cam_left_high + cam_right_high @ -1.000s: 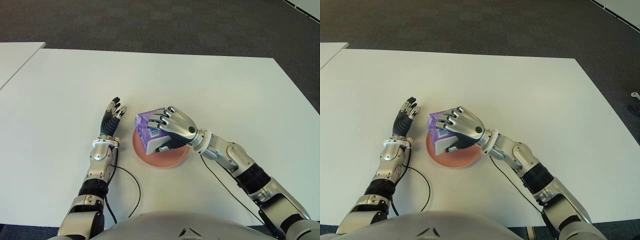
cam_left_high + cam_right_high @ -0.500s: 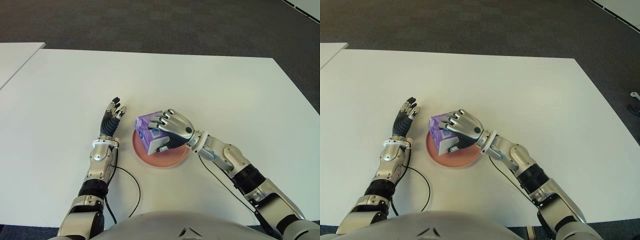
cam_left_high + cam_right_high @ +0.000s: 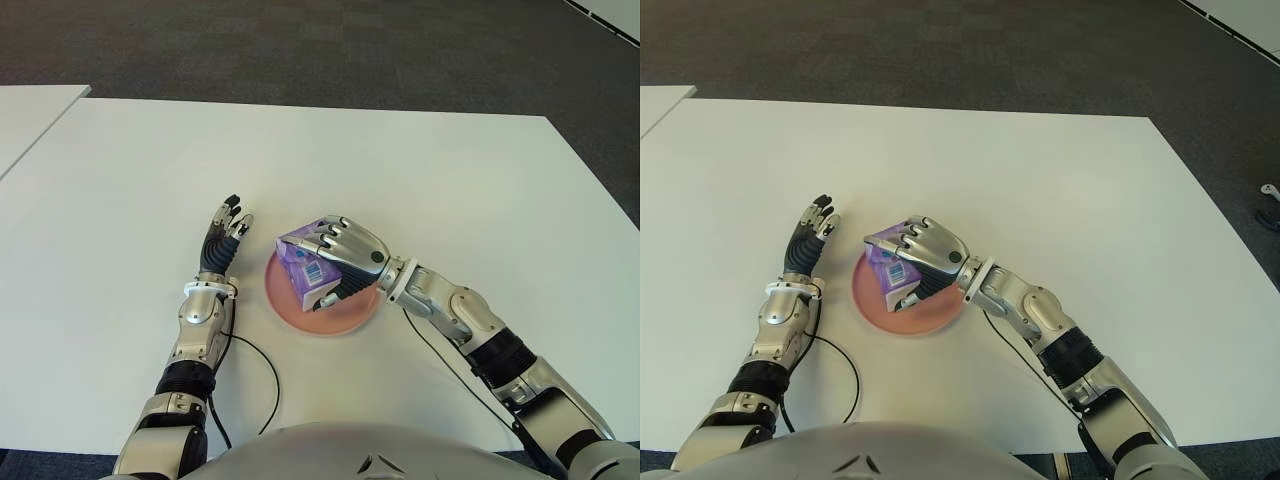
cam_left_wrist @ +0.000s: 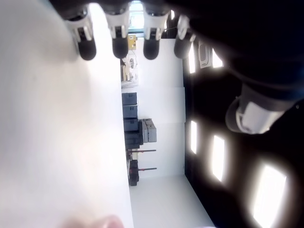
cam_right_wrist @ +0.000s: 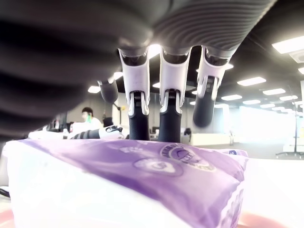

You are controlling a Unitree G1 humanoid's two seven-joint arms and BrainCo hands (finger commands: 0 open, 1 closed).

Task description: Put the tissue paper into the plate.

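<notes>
Right hand (image 3: 345, 258) opening over the tissue paper (image 3: 305, 268), releasing it; pack sits tilted on the plate (image 3: 345, 318). Left hand (image 3: 224, 232) idle beside plate, fingers spread, empty. Risk: on release, fingers may snag the pack and topple it off the rim.

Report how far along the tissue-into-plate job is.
Mostly done: the tissue pack is over the pink plate on the white table, tilted. In hand: the right hand is releasing it, its fingers opening. Left: finish the release and withdraw. The left hand shows open beside the plate, on its left.
</notes>
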